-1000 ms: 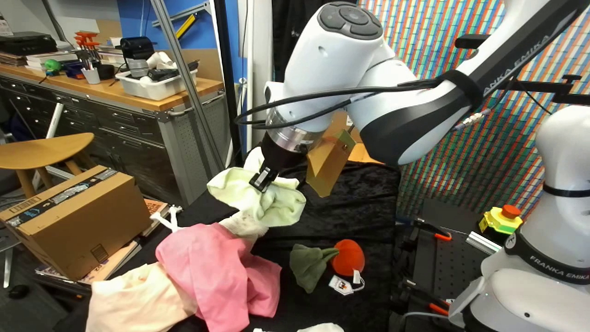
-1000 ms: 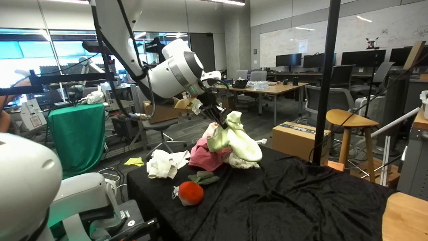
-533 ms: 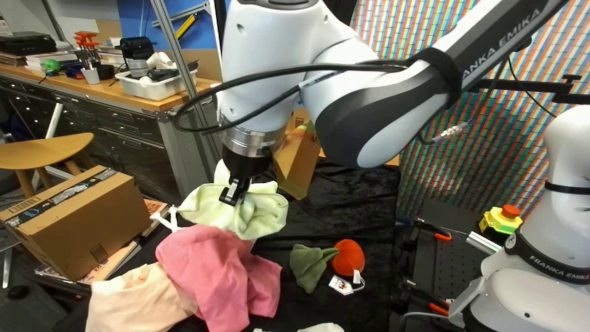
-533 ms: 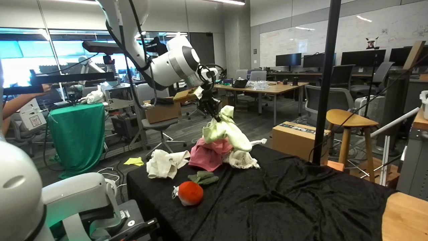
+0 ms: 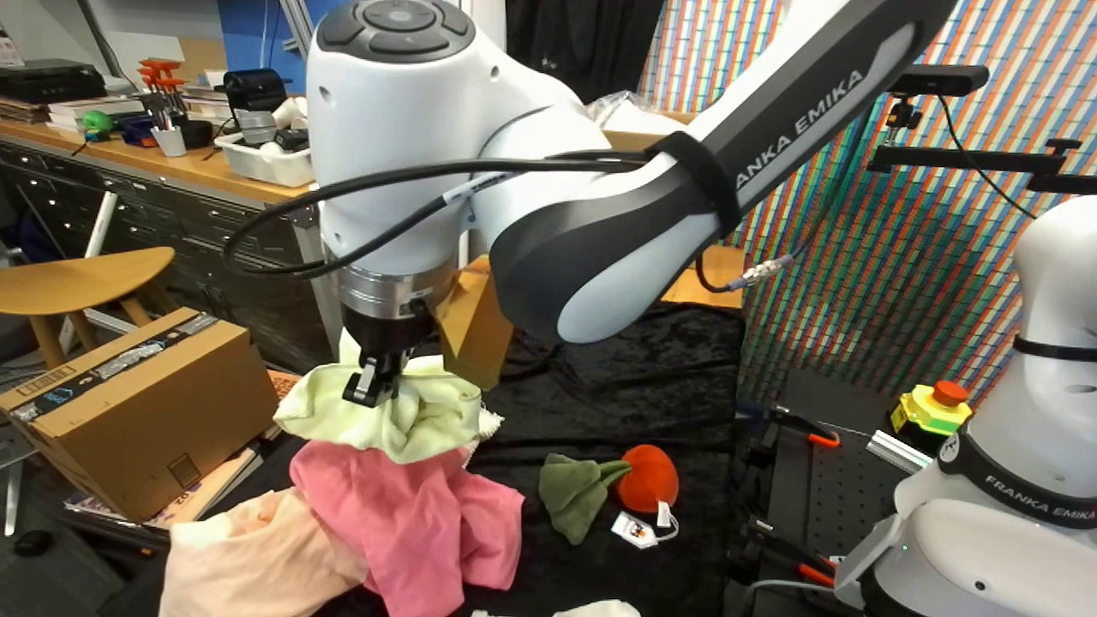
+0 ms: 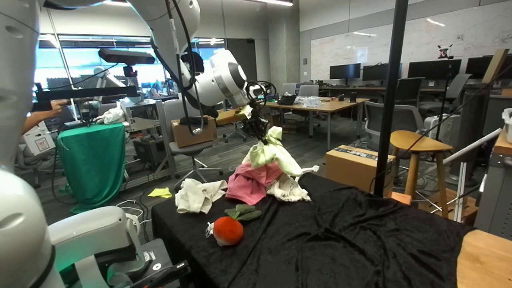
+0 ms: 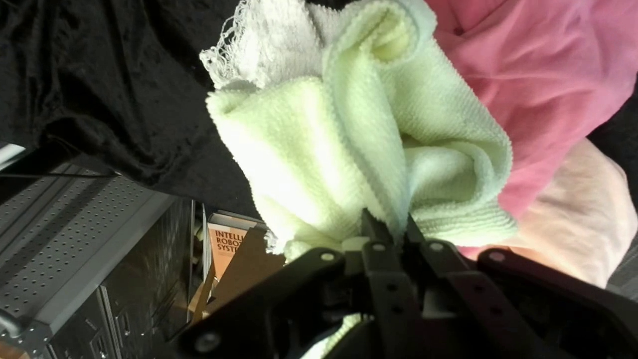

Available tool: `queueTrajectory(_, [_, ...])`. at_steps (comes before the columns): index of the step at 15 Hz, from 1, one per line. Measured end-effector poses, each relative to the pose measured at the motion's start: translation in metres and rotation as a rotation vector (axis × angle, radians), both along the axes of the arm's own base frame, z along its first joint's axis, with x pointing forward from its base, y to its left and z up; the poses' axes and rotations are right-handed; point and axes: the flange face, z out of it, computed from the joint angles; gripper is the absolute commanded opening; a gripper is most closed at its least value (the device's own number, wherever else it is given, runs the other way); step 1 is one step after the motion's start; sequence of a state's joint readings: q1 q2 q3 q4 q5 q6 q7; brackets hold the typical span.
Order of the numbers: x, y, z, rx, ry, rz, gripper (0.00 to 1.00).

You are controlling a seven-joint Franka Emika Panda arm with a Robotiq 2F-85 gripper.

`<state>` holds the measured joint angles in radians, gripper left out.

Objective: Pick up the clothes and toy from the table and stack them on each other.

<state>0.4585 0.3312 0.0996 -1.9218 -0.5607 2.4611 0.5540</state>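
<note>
Pale green cloth [image 7: 304, 164], one, thick-napped: held above the pile by the gripper [image 7: 388, 215], whose fingers are clenched on an upright fold of it. Pink cloth [image 5: 411, 523], one, crumpled on the black-draped table [image 6: 360, 248]: lies partly beneath the held piece; in the wrist view, up and to the right of the fingertips. On this relation the next move appears to turn: probably a short lowering, perhaps with a shift towards the pink, then release. Long axis of the held piece: in an exterior view, slants down from the fingers towards a white rope end [image 6: 310, 169]; contact of its lower edge with the pile cannot be told. White fringed cloth [image 7: 274, 45], one: beside the pink, plain in the wrist view, reduced to a scrap behind the green in an exterior view. Peach cloth [image 5: 257, 557], one: against the pink, broad in an exterior view. Cream cloth [image 6: 199, 195], one: close by the pink, complete in an exterior view. Toy [image 5: 648, 480], one, red, round, with green leaves [image 5: 572, 497]: on the table near the pink, not yet stacked; present in both exterior views, absent from the wrist view.
</note>
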Motion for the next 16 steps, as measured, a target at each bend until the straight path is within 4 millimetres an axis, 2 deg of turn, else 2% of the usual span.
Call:
queueTrajectory(4, [0.010,0.007,-0.010,-0.009,0.009,0.022,0.62])
queueTrajectory(6, [0.012,0.009,-0.011,-0.012,0.009,0.028,0.79])
queueTrajectory(9, [0.013,0.010,-0.010,-0.013,0.008,0.033,0.99])
queueTrajectory(12, [0.012,0.006,-0.012,-0.036,0.027,0.016,1.00])
queueTrajectory(16, [0.007,-0.014,-0.024,-0.067,0.104,-0.056,1.00])
